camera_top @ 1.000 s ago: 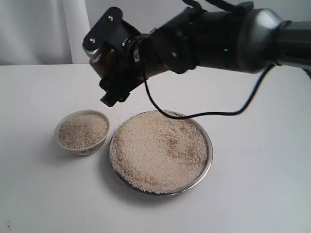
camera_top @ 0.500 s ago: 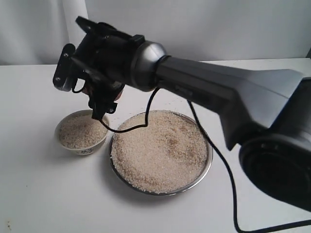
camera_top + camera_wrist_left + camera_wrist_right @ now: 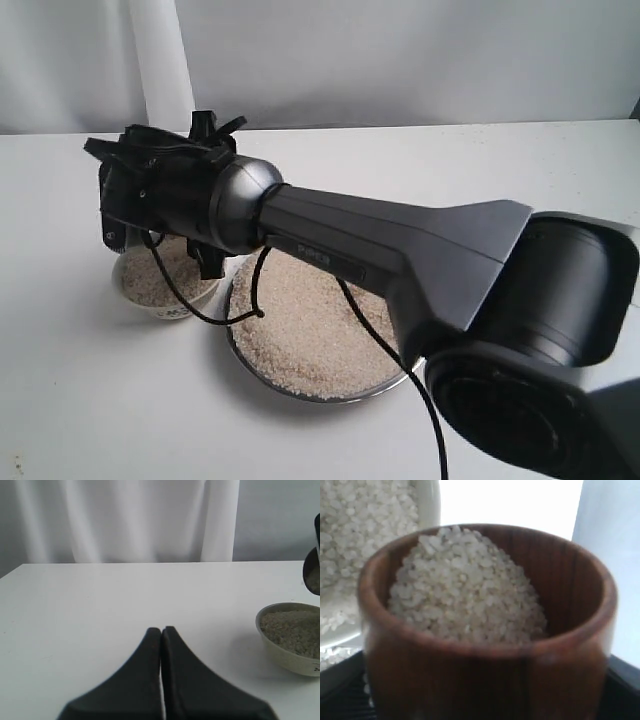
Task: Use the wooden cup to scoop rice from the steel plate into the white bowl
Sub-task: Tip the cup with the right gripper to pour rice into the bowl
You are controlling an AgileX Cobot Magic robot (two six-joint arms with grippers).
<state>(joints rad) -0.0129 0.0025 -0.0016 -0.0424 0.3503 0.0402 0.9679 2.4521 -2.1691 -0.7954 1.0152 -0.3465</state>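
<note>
The wooden cup (image 3: 485,675), reddish-brown, fills the right wrist view and is heaped with rice (image 3: 465,590). My right gripper (image 3: 125,205) is shut on it and hangs low over the white bowl (image 3: 168,306), whose rim (image 3: 429,510) shows just beyond the cup. The bowl holds rice (image 3: 150,275). In the exterior view the arm hides the cup. The steel plate (image 3: 300,393), right of the bowl, is full of rice (image 3: 310,335). My left gripper (image 3: 161,630) is shut and empty, low over the table left of the bowl (image 3: 290,652).
The right arm's thick dark body (image 3: 400,250) crosses above the plate, and its black cable (image 3: 200,310) sags beside the bowl. A white curtain (image 3: 125,520) hangs behind the white table (image 3: 80,400).
The right arm has swung left and down, carrying the cup from above the plate's far edge to right over the bowl. It now hides part of the bowl and plate.
</note>
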